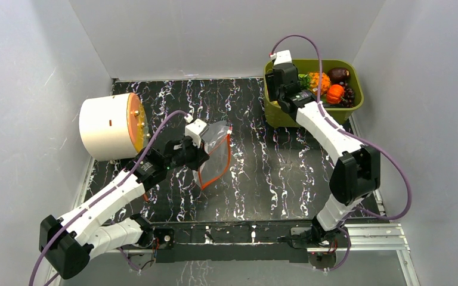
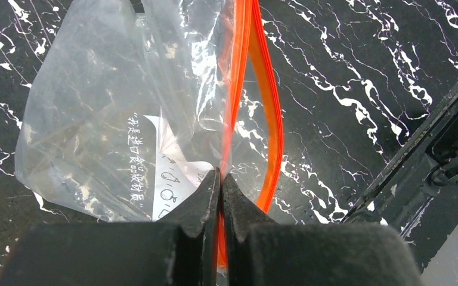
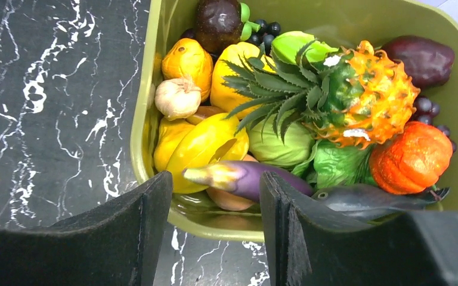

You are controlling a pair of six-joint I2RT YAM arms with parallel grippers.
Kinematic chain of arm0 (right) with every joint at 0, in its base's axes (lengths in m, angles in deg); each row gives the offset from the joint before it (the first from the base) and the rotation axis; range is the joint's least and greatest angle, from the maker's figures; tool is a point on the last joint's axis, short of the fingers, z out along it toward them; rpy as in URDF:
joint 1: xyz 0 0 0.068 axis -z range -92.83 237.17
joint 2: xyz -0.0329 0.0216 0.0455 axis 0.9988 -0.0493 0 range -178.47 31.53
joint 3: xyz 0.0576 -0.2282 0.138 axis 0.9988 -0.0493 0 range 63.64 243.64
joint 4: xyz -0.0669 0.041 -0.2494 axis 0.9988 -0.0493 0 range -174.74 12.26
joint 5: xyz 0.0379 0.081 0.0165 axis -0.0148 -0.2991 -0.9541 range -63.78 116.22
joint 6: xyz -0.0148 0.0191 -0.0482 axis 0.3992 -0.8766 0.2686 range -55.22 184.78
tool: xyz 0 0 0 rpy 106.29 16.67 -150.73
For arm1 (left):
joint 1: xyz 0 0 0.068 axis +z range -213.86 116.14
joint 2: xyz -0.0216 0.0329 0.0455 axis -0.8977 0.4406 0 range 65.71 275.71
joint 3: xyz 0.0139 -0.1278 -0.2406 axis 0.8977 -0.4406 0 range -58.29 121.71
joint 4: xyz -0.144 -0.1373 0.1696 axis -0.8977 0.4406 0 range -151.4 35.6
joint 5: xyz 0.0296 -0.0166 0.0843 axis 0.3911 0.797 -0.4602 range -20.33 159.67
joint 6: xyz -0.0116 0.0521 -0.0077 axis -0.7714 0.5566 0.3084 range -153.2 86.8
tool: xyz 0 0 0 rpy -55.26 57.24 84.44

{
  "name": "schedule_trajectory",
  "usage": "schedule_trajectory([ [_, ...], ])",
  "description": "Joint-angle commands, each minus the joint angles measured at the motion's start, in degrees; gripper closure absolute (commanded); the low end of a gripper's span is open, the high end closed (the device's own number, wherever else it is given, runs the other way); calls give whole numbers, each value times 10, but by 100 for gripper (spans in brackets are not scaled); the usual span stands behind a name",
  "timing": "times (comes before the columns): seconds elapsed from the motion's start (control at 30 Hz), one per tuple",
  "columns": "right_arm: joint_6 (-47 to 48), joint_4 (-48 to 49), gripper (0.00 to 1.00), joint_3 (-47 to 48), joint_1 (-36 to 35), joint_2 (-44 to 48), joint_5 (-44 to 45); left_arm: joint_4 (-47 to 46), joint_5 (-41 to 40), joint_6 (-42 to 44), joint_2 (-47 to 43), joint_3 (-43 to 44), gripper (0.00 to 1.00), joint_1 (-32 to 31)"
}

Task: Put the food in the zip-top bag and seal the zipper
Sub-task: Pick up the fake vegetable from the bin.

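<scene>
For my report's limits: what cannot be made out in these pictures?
- Top view: the right gripper, hidden behind its own wrist.
- Left wrist view: label print on the bag, too small; bag's far end, cut off by the edge.
- Right wrist view: food low in the bin, covered by upper pieces.

The right gripper (image 3: 214, 179) hangs with its two black fingers parted and nothing between them, over the closest rim of an olive-green bin (image 3: 140, 119) standing on a black, white-veined table (image 3: 48, 107). The bin is heaped with toy food (image 3: 280, 146). A purple eggplant (image 3: 244, 177) lies nearest the fingers, with a spiky orange pineapple (image 3: 376, 98), an orange pumpkin (image 3: 411, 158), pale garlic (image 3: 178, 98), dark grapes (image 3: 426, 107) and a maroon fruit (image 3: 423, 56) around it.
</scene>
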Motion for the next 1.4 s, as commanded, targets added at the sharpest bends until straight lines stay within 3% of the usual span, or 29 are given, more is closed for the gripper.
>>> schedule_trajectory([
  [0.0, 75, 8, 48, 52, 3, -28, 12, -9, 18, 3, -8, -15, 100, -2],
  [0.63, 92, -6, 53, 78, 3, -99, 8, 4, 22, 24, -10, -16, 100, -2],
  [0.83, 101, -8, 56, 81, 2, -119, 58, 6, 21, 28, -13, -17, 100, -2],
  [0.9, 112, 7, 63, 76, 3, -117, 98, 6, 21, 29, -13, -18, 100, -2],
  [1.0, 123, 19, 69, 73, 3, -115, 106, 5, 19, 30, -12, -17, 100, -2],
  [1.27, 134, 32, 98, 71, 2, -104, 113, 7, 12, 33, -9, -17, 100, -2],
  [1.37, 124, 26, 100, 71, 2, -96, 117, 5, 8, 31, -10, -18, 100, -2],
])
